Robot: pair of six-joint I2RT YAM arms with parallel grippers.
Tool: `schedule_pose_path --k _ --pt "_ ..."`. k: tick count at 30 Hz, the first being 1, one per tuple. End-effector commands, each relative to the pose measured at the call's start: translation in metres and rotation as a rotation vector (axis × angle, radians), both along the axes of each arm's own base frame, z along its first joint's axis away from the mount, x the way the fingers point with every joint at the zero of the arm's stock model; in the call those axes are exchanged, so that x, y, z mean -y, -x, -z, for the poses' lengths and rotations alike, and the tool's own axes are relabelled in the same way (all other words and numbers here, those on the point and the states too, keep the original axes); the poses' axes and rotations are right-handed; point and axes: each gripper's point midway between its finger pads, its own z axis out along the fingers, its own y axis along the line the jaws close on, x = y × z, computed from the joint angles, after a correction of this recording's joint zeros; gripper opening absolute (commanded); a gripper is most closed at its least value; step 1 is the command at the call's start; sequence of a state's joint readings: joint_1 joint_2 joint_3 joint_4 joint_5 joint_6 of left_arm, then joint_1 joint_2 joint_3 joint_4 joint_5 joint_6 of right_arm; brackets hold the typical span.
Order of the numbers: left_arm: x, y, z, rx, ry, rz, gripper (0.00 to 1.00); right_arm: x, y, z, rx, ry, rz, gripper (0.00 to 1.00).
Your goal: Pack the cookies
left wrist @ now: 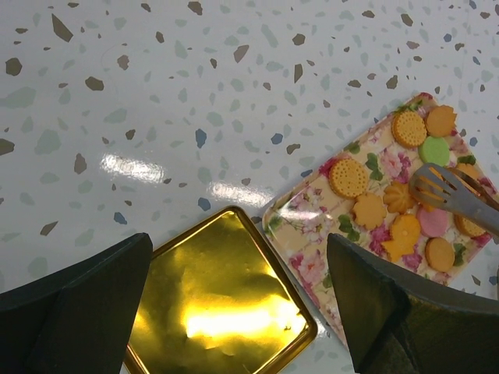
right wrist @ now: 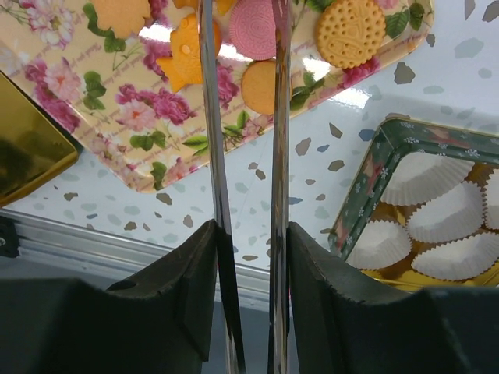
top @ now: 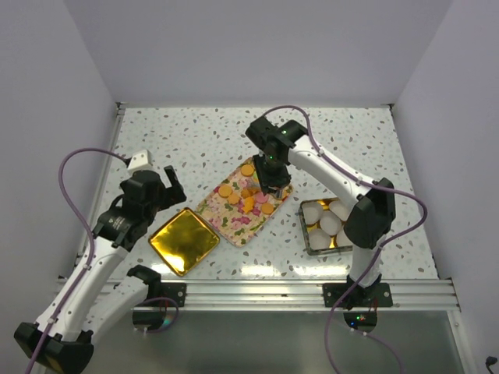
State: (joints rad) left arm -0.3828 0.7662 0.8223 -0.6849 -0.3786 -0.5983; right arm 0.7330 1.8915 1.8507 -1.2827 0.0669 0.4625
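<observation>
The cookies [top: 248,195] are seen as small flat biscuits, mostly orange, with one pale green and a couple of pink. Some are round with a dotted rim and others are scalloped or figure-shaped. They are spread over a rectangular floral tray [top: 234,222] at the middle of the desk [top: 195,140]. The desk is covered in a glossy white surface speckled with grey, blue and brown chips, and it is enclosed by plain pale walls, with a metal rail [top: 257,292] along its near edge. Just left of the tray a shiny gold square lid [top: 183,240] with rounded corners is laid flat. To the right a patterned green tin [top: 306,234] is filled with pleated white paper cups [top: 330,224]. The right gripper [top: 271,175] is held above the tray, and its dark fingers [right wrist: 171,288] are closed on thin metal tongs [right wrist: 214,156]. The forked tips of the tongs are poised over the cookies. The left gripper [top: 160,187] is held above the desk near the gold lid, and its fingers [left wrist: 78,304] are spread wide with nothing between them.
</observation>
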Motion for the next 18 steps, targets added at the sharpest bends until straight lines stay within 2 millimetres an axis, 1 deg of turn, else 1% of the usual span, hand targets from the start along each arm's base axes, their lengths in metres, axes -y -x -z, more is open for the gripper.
schedule_pose_path --k 1,4,5,7,8,9,10,11,12,13,14,15,17,18 --pt "-0.007 0.002 -0.002 0.017 -0.026 -0.022 1.0 0.003 -0.003 -0.039 0.082 -0.033 -0.002 0.24" --pt "-0.014 -0.001 -0.004 0.039 -0.055 -0.046 1.0 0.009 -0.001 -0.059 0.124 -0.05 0.011 0.24" --pt "-0.019 -0.002 -0.006 0.052 -0.078 -0.065 1.0 0.012 0.0 -0.068 0.146 -0.06 0.017 0.24" --pt "-0.024 -0.008 -0.006 0.085 -0.099 -0.089 1.0 0.019 0.005 -0.077 0.159 -0.059 0.03 0.24" --pt "-0.03 -0.01 -0.006 0.099 -0.135 -0.107 1.0 0.022 0.008 -0.081 0.167 -0.06 0.032 0.24" --pt "-0.032 -0.013 -0.006 0.118 -0.151 -0.112 1.0 0.03 0.014 -0.089 0.178 -0.061 0.039 0.24" --pt "-0.033 -0.019 -0.005 0.155 -0.16 -0.121 1.0 0.036 0.019 -0.09 0.177 -0.055 0.048 0.24" --pt "-0.039 -0.022 -0.004 0.171 -0.207 -0.129 1.0 0.042 0.024 -0.092 0.18 -0.044 0.054 0.24" --pt "-0.041 -0.026 -0.003 0.192 -0.227 -0.135 1.0 0.052 0.029 -0.102 0.212 -0.053 0.069 0.24" --pt "-0.041 -0.035 -0.001 0.234 -0.238 -0.141 1.0 0.059 0.034 -0.099 0.207 -0.036 0.085 0.24" --pt "-0.048 -0.037 -0.001 0.246 -0.294 -0.152 1.0 0.067 0.041 -0.101 0.204 -0.024 0.093 0.24" --pt "-0.049 -0.041 0.0 0.264 -0.317 -0.155 1.0 0.076 0.046 -0.108 0.23 -0.027 0.107 0.24" --pt "-0.049 -0.056 0.004 0.313 -0.35 -0.144 1.0 0.089 0.058 -0.105 0.216 -0.006 0.133 0.25" --pt "-0.048 -0.065 -0.002 0.36 -0.334 -0.145 1.0 0.096 0.064 -0.099 0.203 0.013 0.145 0.25"
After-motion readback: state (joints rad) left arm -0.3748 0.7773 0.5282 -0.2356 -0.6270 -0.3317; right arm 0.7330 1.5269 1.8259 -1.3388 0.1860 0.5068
